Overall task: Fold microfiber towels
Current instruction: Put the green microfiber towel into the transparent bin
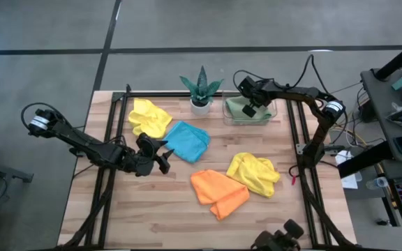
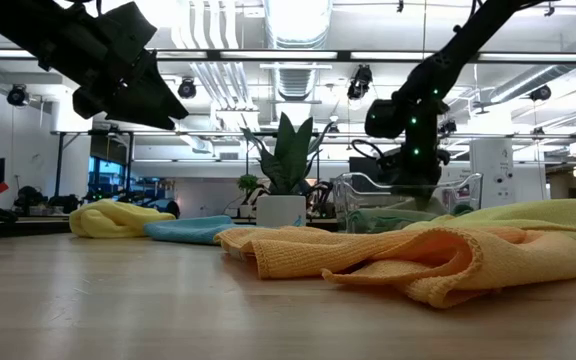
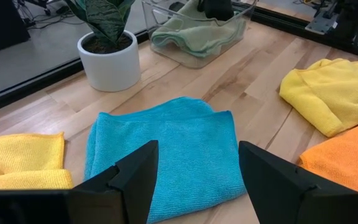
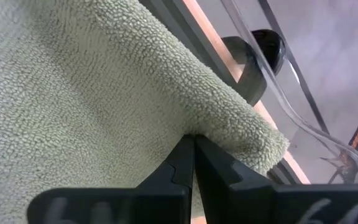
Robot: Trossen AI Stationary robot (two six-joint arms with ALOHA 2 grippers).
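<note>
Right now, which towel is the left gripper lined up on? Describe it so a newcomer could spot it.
Start at the potted plant at the table's far edge; just in front of it lies the sky blue towel, flat on the wood. The open left gripper hovers at its edge. It is the only blue cloth, lying between a yellow towel and the orange towel.

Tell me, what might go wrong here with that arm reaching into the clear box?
The right tool is shut against the green towel inside the clear tray. If the cloth is caught, lifting could drag it out and undo the fold, or tip the light tray. The potted plant stands close beside the tray and could get bumped. The left tool, open over the blue towel, may bunch it when closing.
</note>
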